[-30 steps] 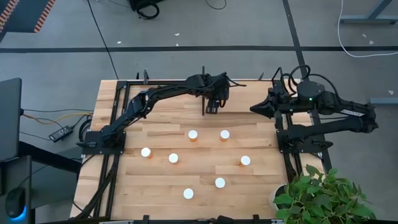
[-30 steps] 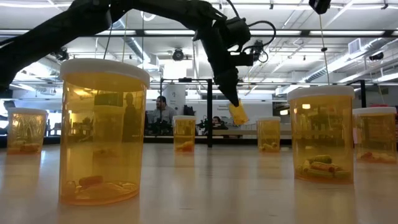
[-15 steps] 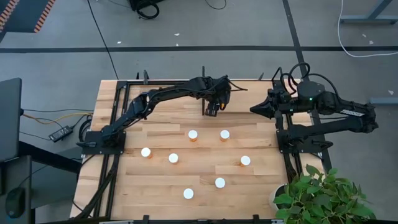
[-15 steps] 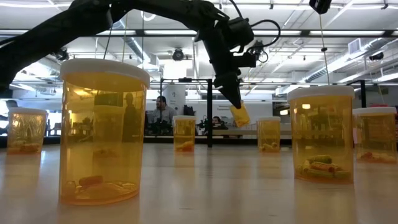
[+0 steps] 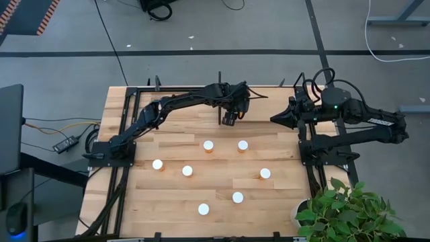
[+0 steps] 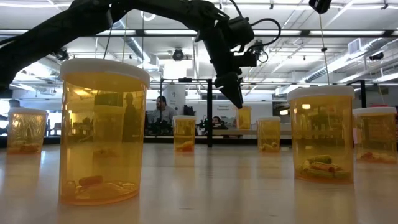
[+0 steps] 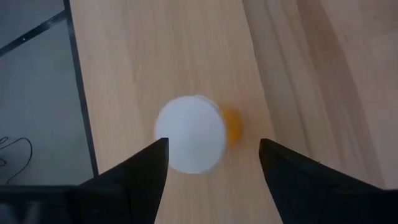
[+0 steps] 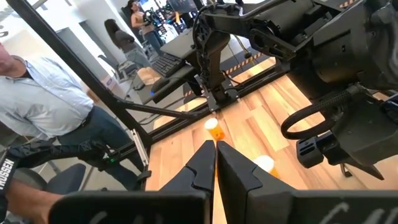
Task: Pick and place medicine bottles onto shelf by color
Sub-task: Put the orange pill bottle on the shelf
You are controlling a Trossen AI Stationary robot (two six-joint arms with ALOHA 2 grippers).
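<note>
A wide striped wooden bench (image 5: 201, 195) is carrying everything. Along its far edge, a pale plywood shelf (image 5: 181, 114) edged with thin black bars is lying flat. The dark left arm is reaching from the bench's left side over the middle of that shelf. Its claw (image 5: 229, 119) is hovering with its two fingers spread apart, gripping nothing. Directly beneath it, one medicine bottle (image 7: 194, 134) is standing upright on the shelf between the open fingers, white cap up, touching neither finger. The right arm is waiting at the bench's far right corner, its claw (image 5: 275, 117) closed and empty. Seven more medicine bottles (image 5: 208, 145) are standing upright, well apart from one another, scattered across the middle and near half of the bench.
</note>
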